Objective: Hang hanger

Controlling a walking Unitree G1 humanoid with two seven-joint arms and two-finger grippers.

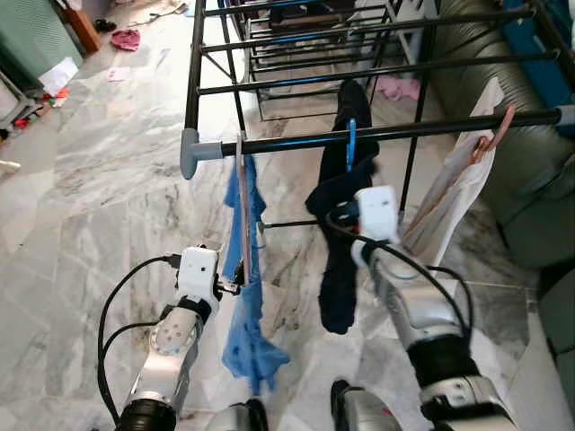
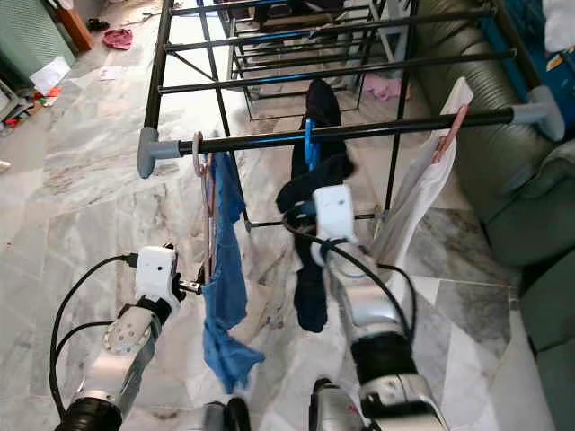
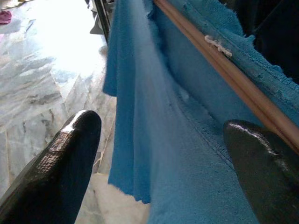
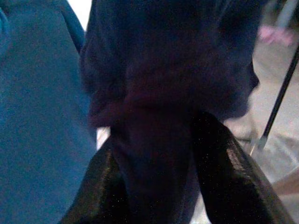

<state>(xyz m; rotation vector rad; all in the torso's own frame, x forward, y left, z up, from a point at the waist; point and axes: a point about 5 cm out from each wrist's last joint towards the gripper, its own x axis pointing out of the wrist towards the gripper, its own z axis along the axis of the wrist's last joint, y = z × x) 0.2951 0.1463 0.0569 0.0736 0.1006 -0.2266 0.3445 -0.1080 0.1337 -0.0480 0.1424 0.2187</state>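
A black drying rack's front rail [image 1: 395, 132] runs across the view. A tan hanger [image 1: 243, 193] carrying a blue garment [image 1: 252, 332] hangs from the rail near its grey end cap [image 1: 190, 153]. My left gripper [image 3: 163, 158] is open, its fingers [image 3: 70, 158] straddling the blue cloth and the hanger's lower bar [image 3: 224, 70]. Further right, a blue hanger [image 1: 351, 144] holds a dark navy garment [image 1: 339, 287]. My right gripper [image 4: 159, 182] is shut on that dark cloth just below the rail. A pink hanger [image 1: 494, 135] with a white garment [image 1: 449, 193] hangs at the right.
Several more black rails [image 1: 359, 72] lie behind the front one. A grey-green sofa [image 1: 530, 189] stands close on the right. The marble floor [image 1: 99, 206] spreads to the left, with a pink cloth [image 1: 126, 39] and clutter far back.
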